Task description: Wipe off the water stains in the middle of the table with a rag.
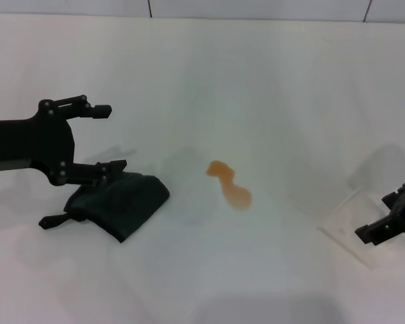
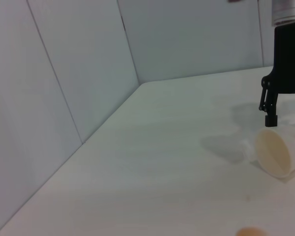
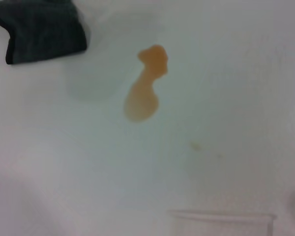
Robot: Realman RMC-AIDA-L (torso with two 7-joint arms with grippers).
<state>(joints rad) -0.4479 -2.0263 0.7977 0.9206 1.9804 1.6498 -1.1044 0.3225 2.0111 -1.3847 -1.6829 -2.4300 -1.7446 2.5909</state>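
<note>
The water stains (image 1: pixel 229 183) are a small orange two-lobed puddle in the middle of the white table (image 1: pixel 270 88); they also show in the right wrist view (image 3: pixel 145 91). The dark green rag (image 1: pixel 125 201) lies crumpled left of the puddle, its loop tab pointing left. My left gripper (image 1: pixel 108 139) is open just behind the rag, its near finger (image 1: pixel 106 169) over the rag's back edge, nothing between the fingers. The rag's corner (image 3: pixel 44 32) shows in the right wrist view. My right gripper (image 1: pixel 383 216) is open, low at the right edge.
A white paper cup (image 2: pixel 274 152) lies on its side on the table under the right gripper (image 2: pixel 287 123); it appears pale in the head view (image 1: pixel 354 226). Grey walls (image 2: pixel 64 73) close off the table's far side and corner.
</note>
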